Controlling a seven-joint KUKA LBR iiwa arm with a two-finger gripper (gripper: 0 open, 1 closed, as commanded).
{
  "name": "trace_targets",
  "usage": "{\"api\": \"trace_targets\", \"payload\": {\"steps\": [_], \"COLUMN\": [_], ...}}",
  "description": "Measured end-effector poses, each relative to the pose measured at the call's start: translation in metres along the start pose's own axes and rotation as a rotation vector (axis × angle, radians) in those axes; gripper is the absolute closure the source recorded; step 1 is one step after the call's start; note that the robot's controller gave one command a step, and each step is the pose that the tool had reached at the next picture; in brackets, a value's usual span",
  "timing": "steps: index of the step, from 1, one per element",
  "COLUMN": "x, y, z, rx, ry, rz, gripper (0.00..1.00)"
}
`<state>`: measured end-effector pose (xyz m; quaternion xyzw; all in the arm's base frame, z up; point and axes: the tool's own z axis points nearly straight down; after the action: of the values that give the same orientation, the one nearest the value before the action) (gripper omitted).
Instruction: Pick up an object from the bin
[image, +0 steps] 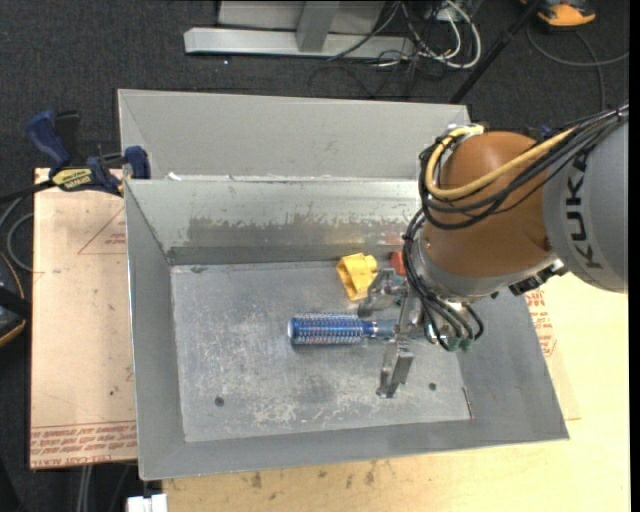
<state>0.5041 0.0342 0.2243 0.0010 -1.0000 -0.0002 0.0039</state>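
1. A blue round hairbrush (328, 328) is seen lying flat near the middle of the bin's (250, 400) floor, bristled end to the left and handle to the right.
2. The gripper (389, 332) is parked right at the handle end. Its fingers (393, 374) are spread apart, one either side of the handle, so nothing's clamped.
3. A small yellow piece (357, 272) is found just behind the brush, near the back wall.
4. Something red (396, 262) can be glimpsed beside it, mostly hidden by the arm.
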Motion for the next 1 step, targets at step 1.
{"api": "trace_targets", "payload": {"steps": [1], "x": [0.0037], "y": [-0.0837], "z": [0.1513], "rx": [-0.004], "ry": [-0.024], "rz": [0.131], "gripper": [0.00]}}
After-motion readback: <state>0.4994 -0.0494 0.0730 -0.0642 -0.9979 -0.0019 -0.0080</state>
